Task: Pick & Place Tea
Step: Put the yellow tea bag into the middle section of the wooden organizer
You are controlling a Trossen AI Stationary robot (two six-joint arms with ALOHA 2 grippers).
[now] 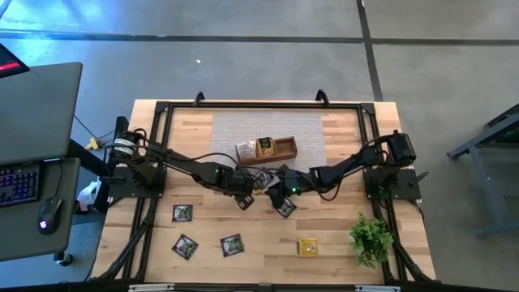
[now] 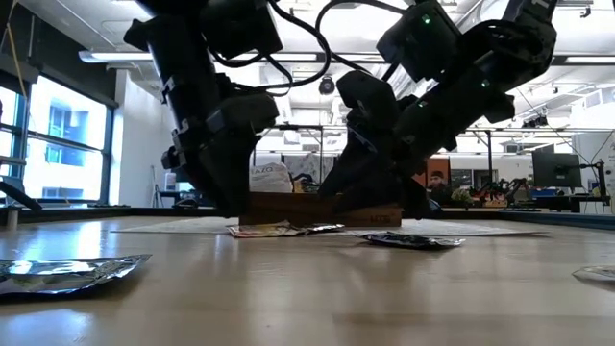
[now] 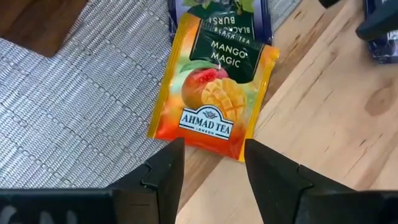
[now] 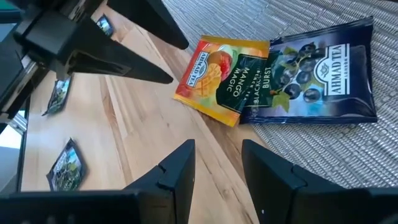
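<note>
Both arms are showing as dark, near-black jointed links, with black cables looping along them from base to wrist. The left arm (image 1: 174, 165) is wearing a pale cylindrical band near its base, and the right arm (image 1: 357, 162) is carrying a boxy black housing at its shoulder. Small green lights are glowing on the wrist housings. The left pincer (image 3: 210, 174) and the right pincer (image 4: 217, 168) are each showing two matte black, wedge-shaped fingers with angular, stepped edges.
</note>
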